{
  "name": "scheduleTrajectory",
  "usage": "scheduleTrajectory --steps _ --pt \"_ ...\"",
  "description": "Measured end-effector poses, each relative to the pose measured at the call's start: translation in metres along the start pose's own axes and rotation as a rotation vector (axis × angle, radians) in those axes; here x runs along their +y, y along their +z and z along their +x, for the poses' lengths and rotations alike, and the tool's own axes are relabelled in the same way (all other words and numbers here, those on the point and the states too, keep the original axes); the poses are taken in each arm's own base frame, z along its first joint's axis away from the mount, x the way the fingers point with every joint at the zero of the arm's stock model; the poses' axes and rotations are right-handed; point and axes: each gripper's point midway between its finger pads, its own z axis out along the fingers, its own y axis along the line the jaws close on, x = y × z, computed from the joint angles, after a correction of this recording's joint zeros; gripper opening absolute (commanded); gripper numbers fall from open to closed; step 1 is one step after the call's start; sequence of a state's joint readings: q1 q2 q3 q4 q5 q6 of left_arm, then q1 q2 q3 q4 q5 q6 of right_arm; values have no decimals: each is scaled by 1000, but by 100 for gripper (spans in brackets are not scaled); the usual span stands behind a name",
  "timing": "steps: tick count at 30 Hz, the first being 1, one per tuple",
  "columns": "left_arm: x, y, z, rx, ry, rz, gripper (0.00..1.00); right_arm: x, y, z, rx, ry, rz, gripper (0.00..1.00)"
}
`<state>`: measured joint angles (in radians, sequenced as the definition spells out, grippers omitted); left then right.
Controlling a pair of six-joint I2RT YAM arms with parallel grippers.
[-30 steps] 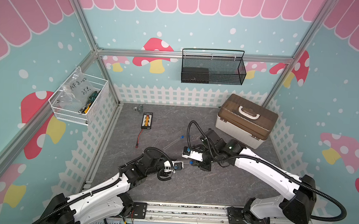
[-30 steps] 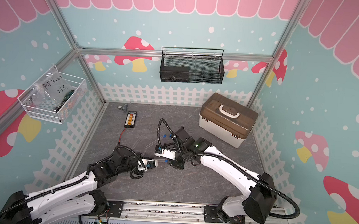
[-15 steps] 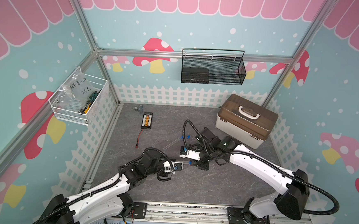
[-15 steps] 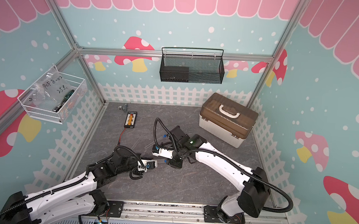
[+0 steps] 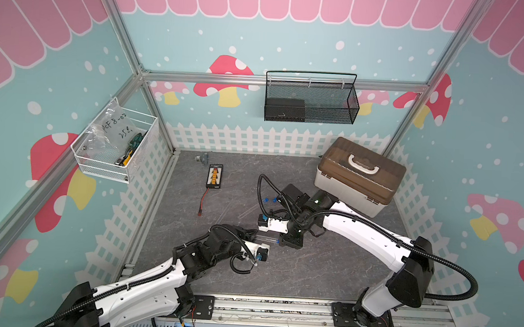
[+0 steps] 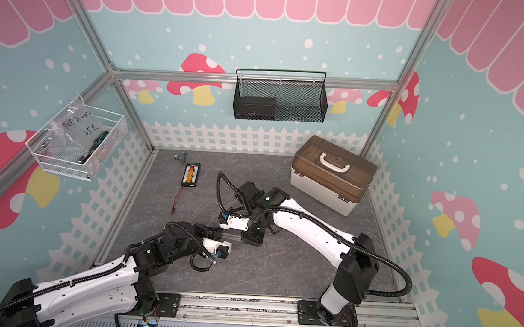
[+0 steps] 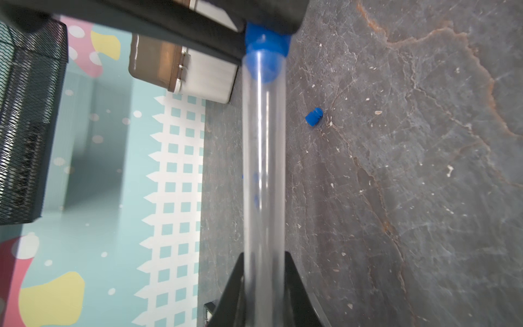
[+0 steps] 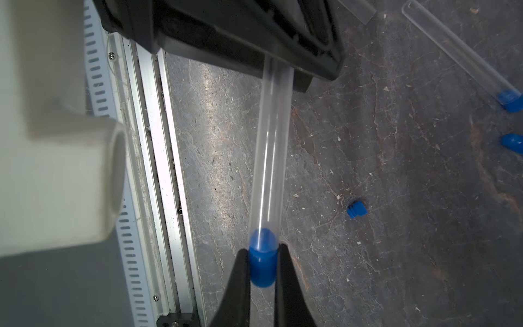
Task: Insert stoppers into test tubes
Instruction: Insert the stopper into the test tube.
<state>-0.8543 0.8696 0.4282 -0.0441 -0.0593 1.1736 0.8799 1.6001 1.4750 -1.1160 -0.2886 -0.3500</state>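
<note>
My left gripper point(image 7: 264, 256) is shut on a clear test tube point(image 7: 264, 158), held by its closed end. My right gripper point(image 8: 263, 253) is shut on a blue stopper point(image 8: 262, 267), and the stopper's rounded tip sits inside that tube's mouth. In a top view the tube point(image 5: 267, 238) spans the short gap between the left gripper point(image 5: 255, 234) and the right gripper point(image 5: 281, 242), low over the grey mat. A loose stopper point(image 8: 356, 210) lies on the mat beside them. Another tube point(image 8: 458, 53) lies further off with a stopper point(image 8: 510, 99) in its end, and one more stopper point(image 8: 513, 143) lies near it.
A brown-lidded toolbox point(image 5: 360, 173) stands at the back right. A black charger board point(image 5: 214, 175) with a red wire lies at the back left. More clear tubes point(image 5: 247, 211) lie mid-mat. The aluminium rail point(image 8: 158, 170) runs along the front edge.
My right gripper has moved a little left toward the left gripper, bringing the stopper to the tube's mouth. The left gripper has turned a little.
</note>
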Motion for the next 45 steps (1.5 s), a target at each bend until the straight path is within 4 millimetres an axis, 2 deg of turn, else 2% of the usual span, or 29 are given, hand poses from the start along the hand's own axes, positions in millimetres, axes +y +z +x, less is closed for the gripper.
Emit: scheduleTrajectory --steps 17,35,37,40,42,43,45 --pt "-5 5 -24 -105 75 1 0 20 -3 8 30 171 -101 0" --pt "-22 11 -37 -144 14 63 0 30 2 22 44 279 -138 0" --pt "-20 11 -36 -136 11 56 0 28 1 20 16 270 -121 8" --pt "-18 9 -38 -151 -2 44 0 26 -2 15 -54 243 -89 31" --pt "-17 5 -58 -245 -4 45 0 13 -13 -22 -230 165 -26 42" --pt "-15 0 -70 -305 -6 39 0 3 -25 -43 -336 125 30 47" --pt "-8 -9 -81 -378 -31 18 0 -9 -53 -61 -477 100 118 52"
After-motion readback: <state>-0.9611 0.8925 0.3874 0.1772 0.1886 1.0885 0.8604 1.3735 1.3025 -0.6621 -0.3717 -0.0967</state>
